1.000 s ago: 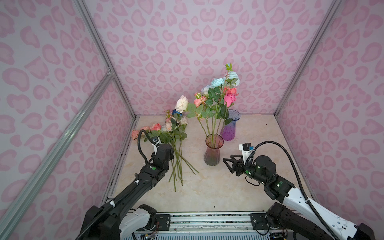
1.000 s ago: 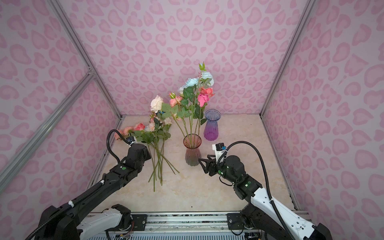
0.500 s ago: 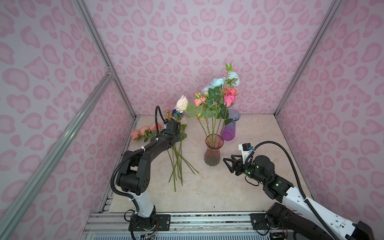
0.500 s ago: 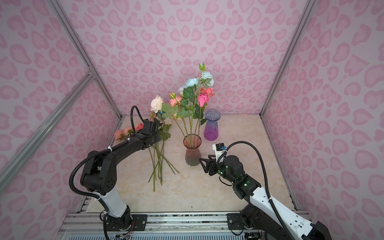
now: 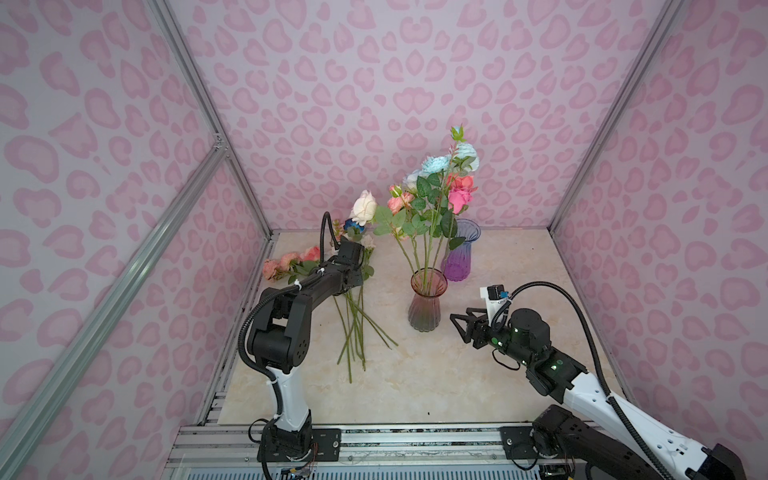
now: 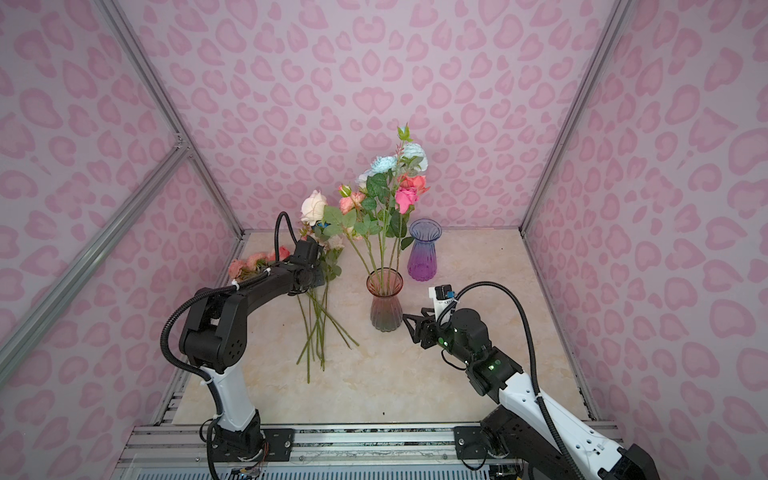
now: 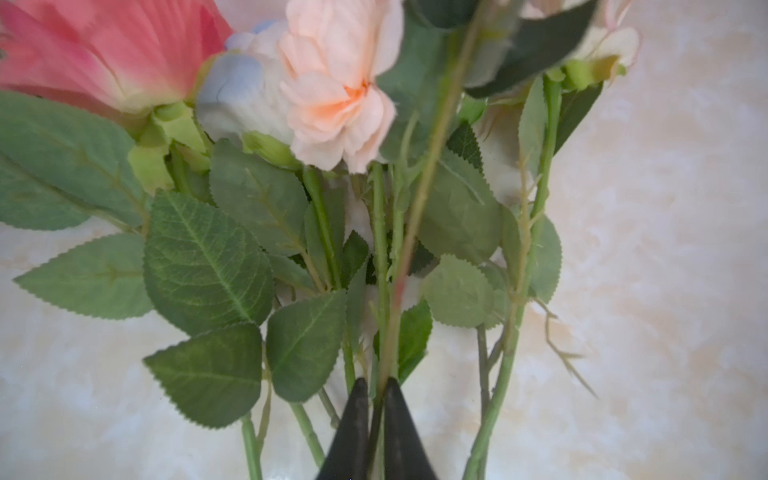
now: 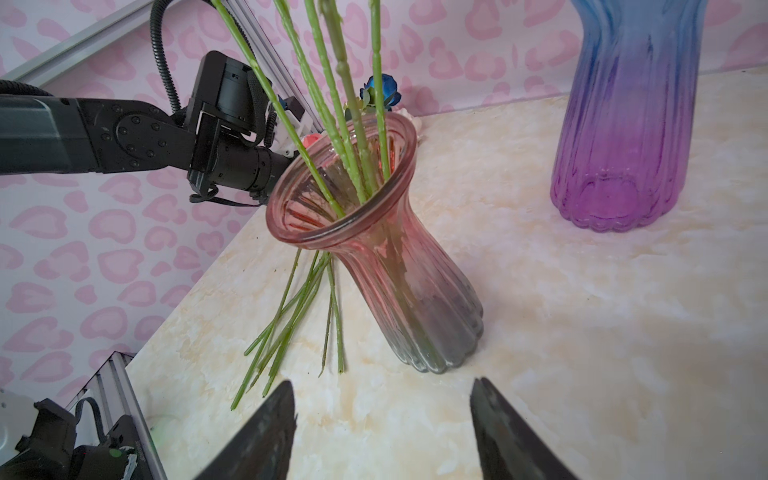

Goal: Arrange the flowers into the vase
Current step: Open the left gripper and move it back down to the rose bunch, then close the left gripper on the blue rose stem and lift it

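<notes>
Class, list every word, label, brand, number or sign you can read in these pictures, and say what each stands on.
No readable text in any view.
The pink vase, purple vase, flowers and wallpaper carry no writing.
The small blue part on the right arm's wrist camera: any marking there is too small to read.

Bare table (image 5: 415, 386) beside pink vase (image 5: 424, 309)
</notes>
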Available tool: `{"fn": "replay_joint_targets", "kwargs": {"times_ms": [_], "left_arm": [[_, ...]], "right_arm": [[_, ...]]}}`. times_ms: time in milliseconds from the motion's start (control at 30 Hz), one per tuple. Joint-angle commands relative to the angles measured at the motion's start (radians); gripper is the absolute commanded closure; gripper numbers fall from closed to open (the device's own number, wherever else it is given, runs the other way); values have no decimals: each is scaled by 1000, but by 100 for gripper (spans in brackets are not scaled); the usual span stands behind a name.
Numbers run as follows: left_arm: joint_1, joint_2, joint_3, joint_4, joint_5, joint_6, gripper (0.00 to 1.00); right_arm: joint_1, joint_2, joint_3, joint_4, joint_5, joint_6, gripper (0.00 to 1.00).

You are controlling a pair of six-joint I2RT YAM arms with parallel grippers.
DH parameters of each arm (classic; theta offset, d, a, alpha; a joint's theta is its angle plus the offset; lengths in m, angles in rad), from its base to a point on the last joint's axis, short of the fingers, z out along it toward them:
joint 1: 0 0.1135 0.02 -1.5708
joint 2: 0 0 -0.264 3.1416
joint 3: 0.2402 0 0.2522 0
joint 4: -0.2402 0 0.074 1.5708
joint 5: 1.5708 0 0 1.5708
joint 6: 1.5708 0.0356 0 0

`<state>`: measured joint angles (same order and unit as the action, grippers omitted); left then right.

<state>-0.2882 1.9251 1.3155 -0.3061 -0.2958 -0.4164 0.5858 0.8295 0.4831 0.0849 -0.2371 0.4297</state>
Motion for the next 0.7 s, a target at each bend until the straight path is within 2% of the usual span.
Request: {"fn": "replay_joint_targets", "kwargs": {"times_ms": [0,433,667], "left_arm": [[0,-26,-15,2,-1,18,97],[-94,-226,-25,-37,-54,51,97],[-97,-459,-124,-6,-84,-9,97]], "right_arm": [[-9,2,7,22,-10,-13,32],[-12,29,27,60,-51,33,32],[-13,-14,38,21,-42,38,32]]}}
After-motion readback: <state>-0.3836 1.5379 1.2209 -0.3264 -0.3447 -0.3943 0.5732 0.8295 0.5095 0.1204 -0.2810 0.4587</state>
